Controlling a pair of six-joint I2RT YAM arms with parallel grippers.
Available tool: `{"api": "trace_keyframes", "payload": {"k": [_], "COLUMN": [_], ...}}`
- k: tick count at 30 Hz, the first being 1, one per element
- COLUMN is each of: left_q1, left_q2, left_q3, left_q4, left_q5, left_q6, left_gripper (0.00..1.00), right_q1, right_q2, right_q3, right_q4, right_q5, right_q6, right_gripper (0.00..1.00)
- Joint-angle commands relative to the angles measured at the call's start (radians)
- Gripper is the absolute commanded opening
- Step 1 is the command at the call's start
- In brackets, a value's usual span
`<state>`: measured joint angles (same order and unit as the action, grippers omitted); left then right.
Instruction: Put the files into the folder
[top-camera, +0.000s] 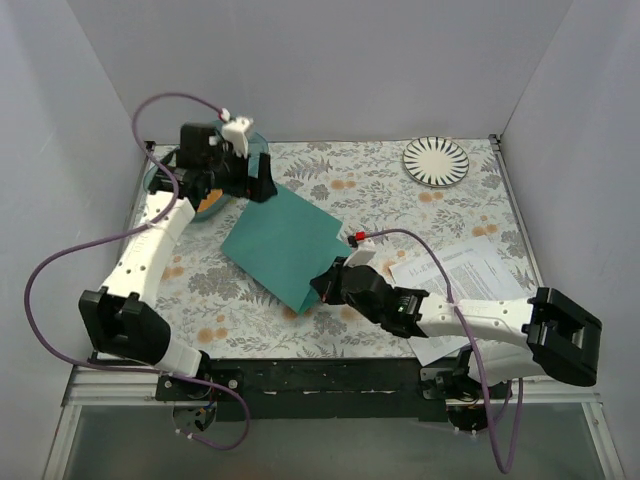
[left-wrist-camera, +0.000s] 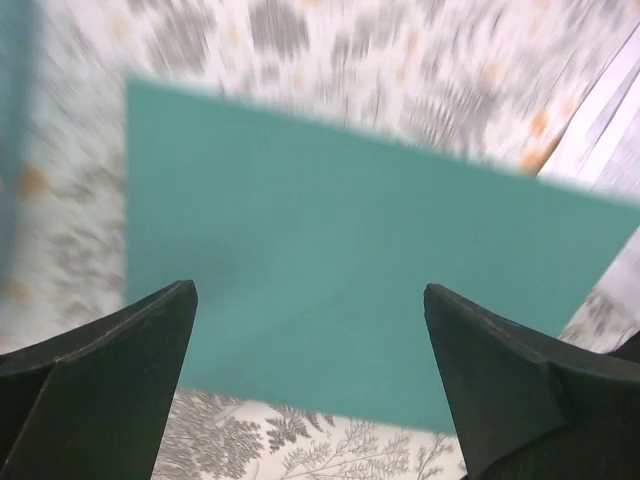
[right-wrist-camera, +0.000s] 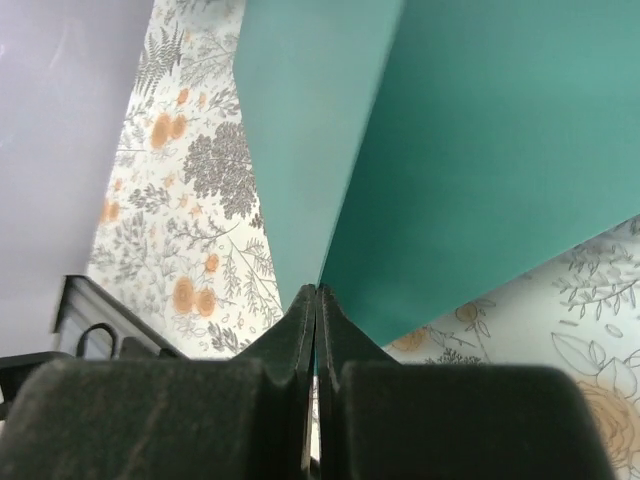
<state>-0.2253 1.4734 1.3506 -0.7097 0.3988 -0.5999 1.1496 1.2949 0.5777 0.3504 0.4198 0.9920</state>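
Note:
The teal-green folder (top-camera: 285, 245) lies at the middle of the flowered table. My right gripper (top-camera: 325, 285) is shut on its near corner; in the right wrist view the gripper (right-wrist-camera: 317, 292) pinches the folder's cover (right-wrist-camera: 310, 120), which stands up from the lower leaf (right-wrist-camera: 500, 150). My left gripper (top-camera: 255, 182) hovers open over the folder's far corner; in the blurred left wrist view the gripper (left-wrist-camera: 310, 300) has its fingers wide apart above the folder (left-wrist-camera: 350, 260). The files (top-camera: 470, 268), white printed sheets, lie at the right, partly under my right arm.
A black-and-white striped plate (top-camera: 436, 160) sits at the back right. A translucent teal bowl (top-camera: 160, 182) with something orange in it stands at the back left, mostly hidden by my left arm. White walls enclose the table.

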Motion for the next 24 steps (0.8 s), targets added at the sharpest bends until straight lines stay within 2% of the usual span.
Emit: {"api": "trace_keyframes", "payload": {"k": [1, 2, 4, 8, 10, 13, 18, 24], "left_q1": [0.009, 0.007, 0.009, 0.007, 0.009, 0.007, 0.007, 0.007], "left_q2": [-0.038, -0.022, 0.002, -0.007, -0.004, -0.021, -0.064, -0.068], "left_q3": [0.344, 0.428, 0.464, 0.440, 0.407, 0.357, 0.294, 0.286], "left_q4": [-0.226, -0.258, -0.316, -0.362, -0.411, -0.465, -0.484, -0.476], "left_q5": [-0.029, -0.019, -0.003, 0.020, 0.002, -0.043, -0.143, -0.149], "left_q6": [-0.067, -0.073, -0.090, -0.087, -0.061, -0.038, -0.055, -0.125], "left_gripper": [0.98, 0.98, 0.98, 0.98, 0.98, 0.98, 0.98, 0.98], "right_q1": [0.134, 0.154, 0.215, 0.309, 0.349, 0.390, 0.432, 0.476], "right_q2": [0.006, 0.020, 0.059, 0.127, 0.180, 0.242, 0.320, 0.409], "right_q3": [0.205, 0.236, 0.315, 0.405, 0.456, 0.533, 0.613, 0.694], "right_q4": [-0.287, -0.354, -0.428, -0.513, -0.631, -0.723, -0.774, -0.817], "right_q5": [0.342, 0.379, 0.477, 0.626, 0.700, 0.764, 0.824, 0.860], "right_q6": [-0.283, -0.302, -0.346, -0.412, -0.392, -0.372, -0.392, -0.428], "right_gripper": [0.01, 0.01, 0.01, 0.01, 0.01, 0.01, 0.01, 0.01]}}
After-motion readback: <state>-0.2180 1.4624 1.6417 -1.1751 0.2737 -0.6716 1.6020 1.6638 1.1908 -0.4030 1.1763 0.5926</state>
